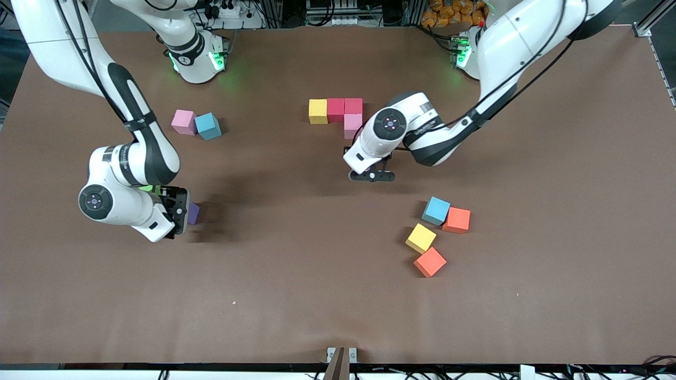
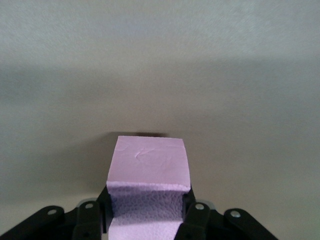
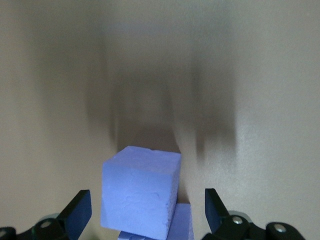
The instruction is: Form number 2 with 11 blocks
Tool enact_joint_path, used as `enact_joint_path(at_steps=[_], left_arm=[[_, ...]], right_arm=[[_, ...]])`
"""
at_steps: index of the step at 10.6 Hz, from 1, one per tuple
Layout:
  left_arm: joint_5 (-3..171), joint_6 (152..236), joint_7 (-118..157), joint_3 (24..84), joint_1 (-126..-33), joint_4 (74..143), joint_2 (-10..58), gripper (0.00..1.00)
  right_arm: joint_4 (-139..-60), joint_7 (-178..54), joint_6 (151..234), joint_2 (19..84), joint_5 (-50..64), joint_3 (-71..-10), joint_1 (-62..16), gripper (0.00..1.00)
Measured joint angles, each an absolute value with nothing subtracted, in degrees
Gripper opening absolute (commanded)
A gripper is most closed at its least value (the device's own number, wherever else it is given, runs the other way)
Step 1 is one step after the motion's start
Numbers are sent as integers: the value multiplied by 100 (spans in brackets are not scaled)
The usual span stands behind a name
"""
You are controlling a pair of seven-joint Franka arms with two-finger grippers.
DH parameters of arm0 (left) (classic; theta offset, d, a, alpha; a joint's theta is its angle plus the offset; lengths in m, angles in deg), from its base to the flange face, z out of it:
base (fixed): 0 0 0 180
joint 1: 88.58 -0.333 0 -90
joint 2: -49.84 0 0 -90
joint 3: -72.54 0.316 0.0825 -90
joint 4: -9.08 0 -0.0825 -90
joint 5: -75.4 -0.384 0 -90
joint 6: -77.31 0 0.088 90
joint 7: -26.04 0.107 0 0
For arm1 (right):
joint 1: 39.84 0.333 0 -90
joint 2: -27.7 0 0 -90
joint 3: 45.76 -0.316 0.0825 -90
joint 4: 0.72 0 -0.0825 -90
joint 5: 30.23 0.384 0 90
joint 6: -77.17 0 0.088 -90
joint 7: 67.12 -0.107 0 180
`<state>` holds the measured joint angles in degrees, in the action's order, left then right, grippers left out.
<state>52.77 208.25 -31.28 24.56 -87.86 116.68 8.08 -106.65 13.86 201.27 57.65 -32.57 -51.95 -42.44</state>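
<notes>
The number 2 stands as a row of a yellow block (image 1: 318, 111) and two red blocks (image 1: 344, 107), with a pink block (image 1: 353, 125) on the camera side of the end red one. My left gripper (image 1: 372, 176) hovers just nearer the camera than this pink block. In the left wrist view it (image 2: 145, 212) is shut on another pink block (image 2: 148, 162). Low at the right arm's end of the table, my right gripper (image 1: 182, 214) is open. A purple block (image 1: 194, 213) (image 3: 141, 197) sits tilted between its fingers (image 3: 77, 212), touching neither.
A pink block (image 1: 184, 122) and a light blue block (image 1: 207, 126) sit together toward the right arm's base. Nearer the camera, toward the left arm's end, lie a light blue block (image 1: 436, 210), two orange blocks (image 1: 457, 220) (image 1: 430, 262) and a yellow block (image 1: 421, 238).
</notes>
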Motion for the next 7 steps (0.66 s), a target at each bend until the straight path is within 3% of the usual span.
enact_joint_path(at_steps=[3,7], left_arm=[[5279,20832,-3221,2521,-8611,11638,798,40],[5280,20810,-3340,2525,-8544,11667,791,39]], right_arm=[[-10839,1396,20218,5786,-3251,-5262,-4460,100],[-11244,1364,20933,5784,-3245,-5447,-4588,100]])
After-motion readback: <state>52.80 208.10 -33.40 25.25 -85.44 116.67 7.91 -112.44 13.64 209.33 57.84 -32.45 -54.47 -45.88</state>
